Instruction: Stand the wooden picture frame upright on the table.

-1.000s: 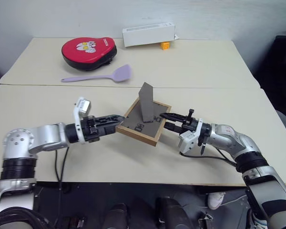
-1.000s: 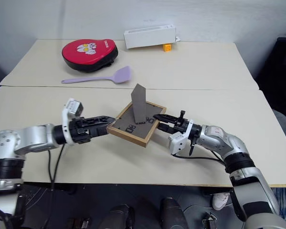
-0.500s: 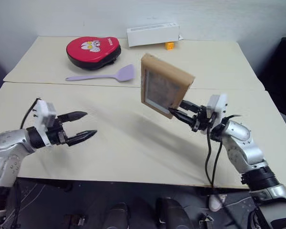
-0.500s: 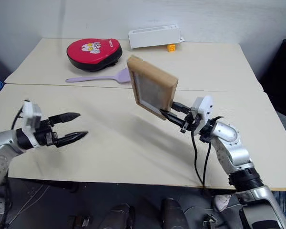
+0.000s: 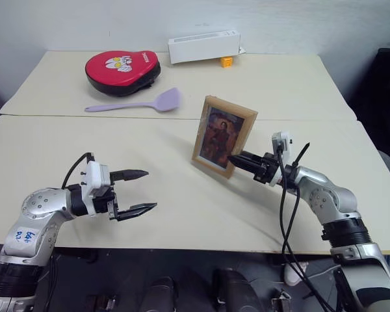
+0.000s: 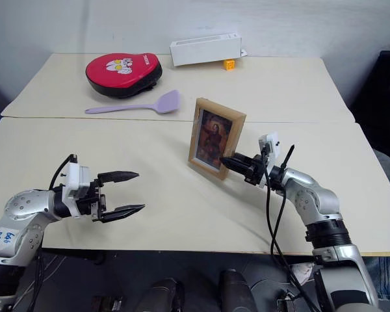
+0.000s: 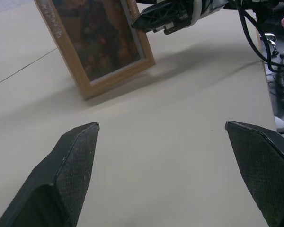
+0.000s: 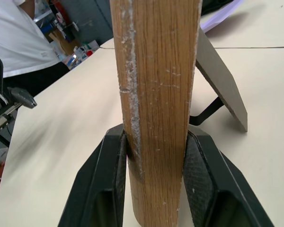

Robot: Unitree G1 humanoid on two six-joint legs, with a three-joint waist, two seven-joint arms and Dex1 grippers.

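The right end effector (image 5: 234, 158) pinches the upright wooden picture frame's (image 5: 222, 136) side edge; the left end effector (image 5: 143, 190) gapes wide, well apart.

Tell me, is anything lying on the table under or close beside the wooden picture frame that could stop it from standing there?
Nothing visible does. The wooden picture frame, held at its edge by the right gripper, stands on bare table. Its easel stand is folded out behind. The purple spatula lies apart, farther back.
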